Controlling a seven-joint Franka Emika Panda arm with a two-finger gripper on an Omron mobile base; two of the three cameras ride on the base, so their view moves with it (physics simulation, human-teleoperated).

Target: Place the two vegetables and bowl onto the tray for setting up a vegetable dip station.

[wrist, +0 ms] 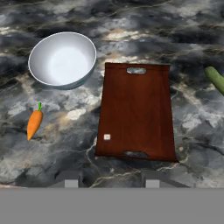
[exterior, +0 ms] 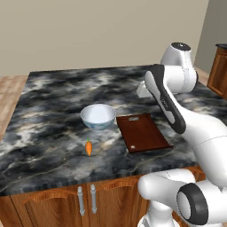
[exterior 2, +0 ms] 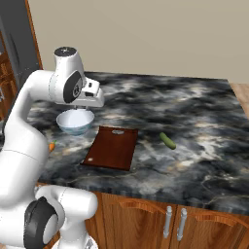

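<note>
Hovering released, the tool [wrist: 112, 183] is well clear of the carrot [wrist: 34, 124] on the desk.

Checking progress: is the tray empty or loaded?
Empty. The tray shows bare wood; the bowl, carrot and green vegetable lie on the counter.

The carrot [wrist: 34, 124] was orange with a tiny green top. The bowl [wrist: 62, 59] was white with a pale blue outside. The tray [wrist: 136, 111] was reddish-brown wood with one small pale dot. The long vegetable [exterior 2: 168, 140] was green. The counter [exterior: 53, 93] was black with grey and white swirls.
</note>
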